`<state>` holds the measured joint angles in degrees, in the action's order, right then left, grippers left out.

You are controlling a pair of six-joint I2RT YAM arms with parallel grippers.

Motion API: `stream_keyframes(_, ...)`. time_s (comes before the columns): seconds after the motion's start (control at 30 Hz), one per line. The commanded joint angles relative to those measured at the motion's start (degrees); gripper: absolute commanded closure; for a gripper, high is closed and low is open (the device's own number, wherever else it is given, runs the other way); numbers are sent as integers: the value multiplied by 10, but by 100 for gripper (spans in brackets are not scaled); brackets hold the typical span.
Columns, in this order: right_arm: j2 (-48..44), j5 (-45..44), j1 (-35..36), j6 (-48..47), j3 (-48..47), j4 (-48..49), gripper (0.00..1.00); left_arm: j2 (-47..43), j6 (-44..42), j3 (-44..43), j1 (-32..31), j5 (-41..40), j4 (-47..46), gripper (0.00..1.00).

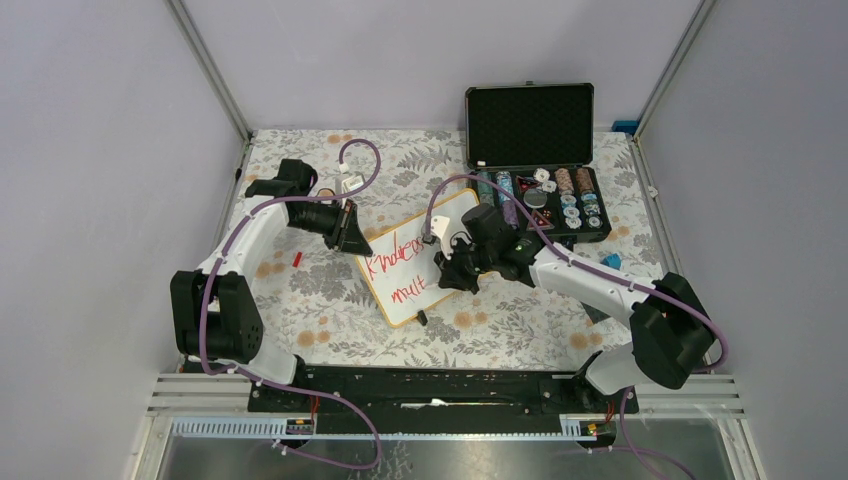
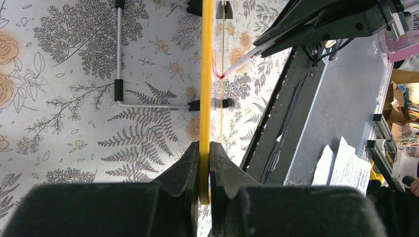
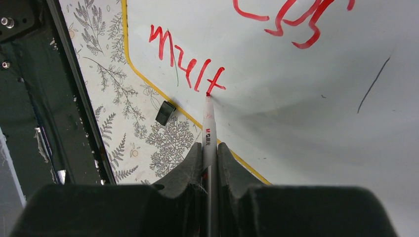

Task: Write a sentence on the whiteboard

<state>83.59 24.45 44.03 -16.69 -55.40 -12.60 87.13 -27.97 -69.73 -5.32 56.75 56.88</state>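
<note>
Right pincer (image 3: 210, 148) is clenched on a marker (image 3: 208, 118), its tip touching the whiteboard (image 3: 306, 128) at the sentence (image 3: 188, 61), which so far ends "mult"; left pincer (image 2: 204, 150) clamps the whiteboard's rim, mid-worktop (image 1: 300, 290)

Seen from above, a floral-patterned worktop (image 1: 300, 310). Near its middle lies the whiteboard (image 1: 408, 308), turned at an angle; the sentence (image 1: 398, 262) runs across it in two lines of red lettering. The left gripper (image 1: 357, 240) meets the board's rim on the side facing the worktop's left edge; the right gripper (image 1: 447, 272) sits over the board's face, beside the second line. An open black case (image 1: 530, 125) of small round pieces stands at the far right corner; a small red piece (image 1: 297, 258) lies toward the left edge.
</note>
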Motion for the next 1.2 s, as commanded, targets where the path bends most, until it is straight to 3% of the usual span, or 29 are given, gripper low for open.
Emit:
stream_keyframes(0.0,-17,-11,-3,-10,7,12,100,10,-21,-1,-16,-27,-10,100)
stream_keyframes(0.6,-34,-36,-5,-21,-14,-9,100,8,-19,0,-16,-28,-10,100)
stream_keyframes(1.17,-60,-5,-12,-24,-28,-52,100,7,-18,-1,-21,-29,-11,100)
